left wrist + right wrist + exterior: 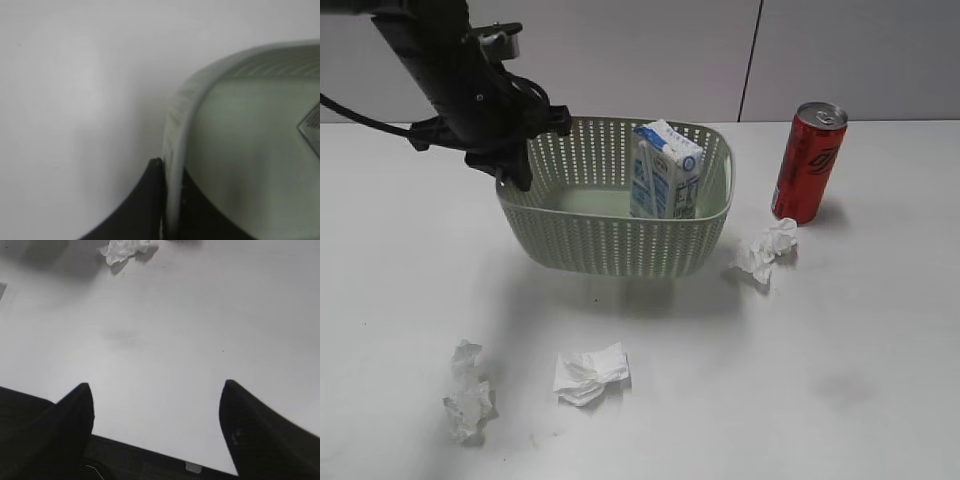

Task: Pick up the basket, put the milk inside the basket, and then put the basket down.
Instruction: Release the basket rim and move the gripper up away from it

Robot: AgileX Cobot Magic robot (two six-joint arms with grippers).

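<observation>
The pale sage-green basket (pixel 610 240) is at the table's middle, its shadow showing below it. The white and blue milk carton (pixel 665 170) stands upright inside it, towards the right. My left gripper (pixel 515 165) is shut on the basket's left rim; in the left wrist view its two black fingers (pixel 171 200) clamp the rim (pixel 180 130) between them. My right gripper (pixel 156 400) is open and empty above bare table; it does not show in the exterior view.
A red drink can (pixel 808 160) stands right of the basket. Crumpled tissues lie beside the basket's right corner (pixel 765 250), in front of it (pixel 588 375) and at front left (pixel 468 392). One tissue (pixel 122 250) shows in the right wrist view.
</observation>
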